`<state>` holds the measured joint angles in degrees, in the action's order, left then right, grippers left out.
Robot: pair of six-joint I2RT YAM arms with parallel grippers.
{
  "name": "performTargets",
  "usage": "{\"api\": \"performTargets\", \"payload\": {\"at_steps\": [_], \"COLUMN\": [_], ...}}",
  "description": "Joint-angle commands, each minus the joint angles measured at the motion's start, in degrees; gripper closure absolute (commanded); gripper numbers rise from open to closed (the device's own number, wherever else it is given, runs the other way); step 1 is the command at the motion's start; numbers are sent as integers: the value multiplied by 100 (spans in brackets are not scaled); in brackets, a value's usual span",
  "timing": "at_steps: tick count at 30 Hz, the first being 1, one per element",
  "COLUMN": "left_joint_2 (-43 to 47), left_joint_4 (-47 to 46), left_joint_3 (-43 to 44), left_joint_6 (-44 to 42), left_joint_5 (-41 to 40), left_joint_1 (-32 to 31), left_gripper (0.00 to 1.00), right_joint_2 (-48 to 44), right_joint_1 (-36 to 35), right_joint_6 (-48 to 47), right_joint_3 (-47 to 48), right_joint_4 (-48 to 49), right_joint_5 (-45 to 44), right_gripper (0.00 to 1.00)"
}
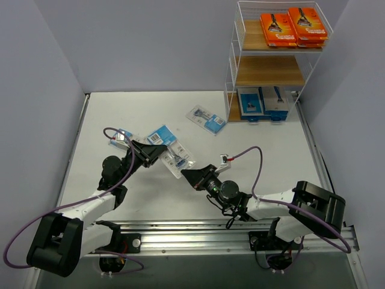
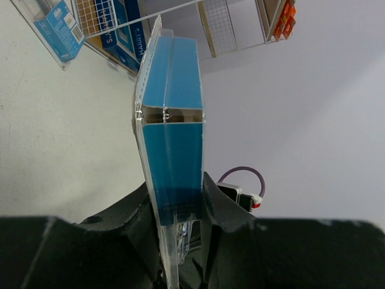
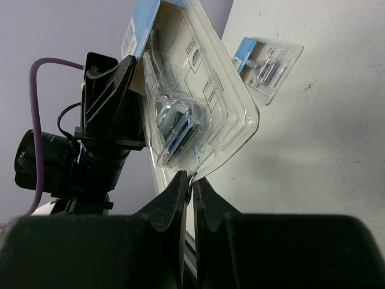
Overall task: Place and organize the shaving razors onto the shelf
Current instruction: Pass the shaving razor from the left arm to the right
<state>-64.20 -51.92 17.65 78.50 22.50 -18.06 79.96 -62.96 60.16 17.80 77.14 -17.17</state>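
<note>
A flat blister pack [image 2: 172, 144], glossy clear plastic over blue card, is pinched by the left tool [image 2: 178, 203] and, at its thin rim, by the right tool [image 3: 191, 182].

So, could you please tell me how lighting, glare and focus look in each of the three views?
Top external view: evenly lit and sharp, soft shadows only. Left wrist view: the blister pack is slightly soft up close, the left gripper a dark blur. Right wrist view: glare spots on the pack's clear plastic; the right gripper is underexposed.
</note>
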Motion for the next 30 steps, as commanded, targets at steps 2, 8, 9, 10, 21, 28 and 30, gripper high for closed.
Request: {"api": "performTargets", "payload": {"at_steps": [2, 8, 9, 10, 21, 28, 30], "left_joint_2": [136, 303, 312, 303, 443, 804, 743], "left_joint_4": [14, 892, 990, 1069, 2044, 4856, 5656], "left_joint_3": [309, 581, 625, 695, 941, 2012, 2250], "left_joint_6": [-141, -484, -528, -572, -1002, -2329, -2681], "left_joint_5": [422, 422, 430, 430, 597, 123, -105], "left_joint_1": [-31, 5, 5, 5, 128, 365, 383], "left_gripper": [60, 36, 35, 33, 6, 6, 6], "right_joint_2": [-323, -709, -762, -789, -1053, -1878, -2247], "right_joint_1": [38, 73, 73, 82, 143, 407, 494], "right_joint_6": [-215, -224, -233, -207, -92, -162, -180], "right_joint_3": [-22, -233, -303, -338, -769, -901, -945], "right_joint_4": [3228, 2842, 2798, 2745, 2692, 1631, 1349], "right_joint_5": [179, -164, -216, -278, -726, -840, -911], "right_gripper": [100, 100, 100, 100, 100, 100, 100]}}
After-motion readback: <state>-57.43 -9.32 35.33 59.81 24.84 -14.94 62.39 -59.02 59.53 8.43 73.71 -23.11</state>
